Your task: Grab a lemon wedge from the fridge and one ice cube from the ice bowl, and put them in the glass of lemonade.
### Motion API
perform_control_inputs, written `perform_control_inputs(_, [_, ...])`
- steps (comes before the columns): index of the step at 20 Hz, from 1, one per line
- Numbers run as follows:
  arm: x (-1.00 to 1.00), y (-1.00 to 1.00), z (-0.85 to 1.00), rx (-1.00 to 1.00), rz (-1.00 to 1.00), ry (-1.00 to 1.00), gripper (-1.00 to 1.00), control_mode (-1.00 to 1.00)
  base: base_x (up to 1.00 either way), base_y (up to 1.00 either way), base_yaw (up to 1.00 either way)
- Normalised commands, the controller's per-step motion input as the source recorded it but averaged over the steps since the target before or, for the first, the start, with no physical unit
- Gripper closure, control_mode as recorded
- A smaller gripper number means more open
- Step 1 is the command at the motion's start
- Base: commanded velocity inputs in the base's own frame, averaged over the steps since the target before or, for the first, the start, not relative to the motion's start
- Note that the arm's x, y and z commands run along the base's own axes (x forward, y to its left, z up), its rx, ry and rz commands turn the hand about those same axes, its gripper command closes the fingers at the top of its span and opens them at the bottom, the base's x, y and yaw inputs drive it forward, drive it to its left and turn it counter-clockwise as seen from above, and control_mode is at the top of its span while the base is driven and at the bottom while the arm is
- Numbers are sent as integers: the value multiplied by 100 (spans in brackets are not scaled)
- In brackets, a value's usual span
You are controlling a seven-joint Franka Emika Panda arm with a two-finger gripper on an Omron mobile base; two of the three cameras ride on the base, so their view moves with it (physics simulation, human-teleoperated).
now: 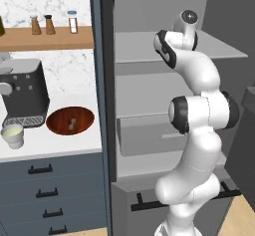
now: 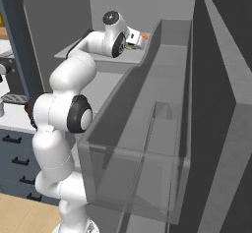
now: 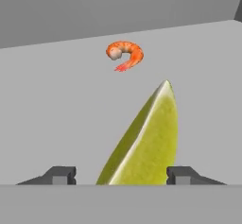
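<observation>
Gripper (image 3: 121, 175) first: on my hand camera its two dark fingertips (image 3: 60, 175) stand apart, one on each side of the lemon wedge (image 3: 146, 142), and I cannot tell whether they touch it. The wedge is yellow-green with a pale edge, and it rests on a grey shelf inside the fridge (image 1: 149, 11). Beyond it on the same shelf lies an orange shrimp (image 3: 125, 54), well apart from the wedge.

I can read no writing or brand anywhere; the fridge and the coffee machine (image 1: 22, 93) show none at this size.

On the white counter (image 1: 55, 140) from the left base camera, the ice bowl (image 1: 70, 120) holds a couple of small pale cubes. The glass of lemonade (image 1: 12, 136) sits left of it, just beside the coffee machine, with pale yellow-green liquid inside. Shakers (image 1: 42, 25) stand on the wooden shelf above.
</observation>
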Motion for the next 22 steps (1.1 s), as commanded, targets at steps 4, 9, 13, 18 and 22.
perform_control_inputs(4, [0, 0, 0, 0, 0, 0, 100, -100, 0, 0, 0])
perform_control_inputs(9, [-13, 0, 1, 0, 0, -1, 100, -100, 0, 0, 0])
perform_control_inputs(13, [-100, 1, 22, 0, 0, -36, 100, -100, 0, 0, 0])
perform_control_inputs(18, [-100, 22, 22, 0, 0, -47, 100, -100, 0, 0, 0])
perform_control_inputs(22, [-100, 23, 40, 0, 2, -8, 100, -100, 0, 0, 0])
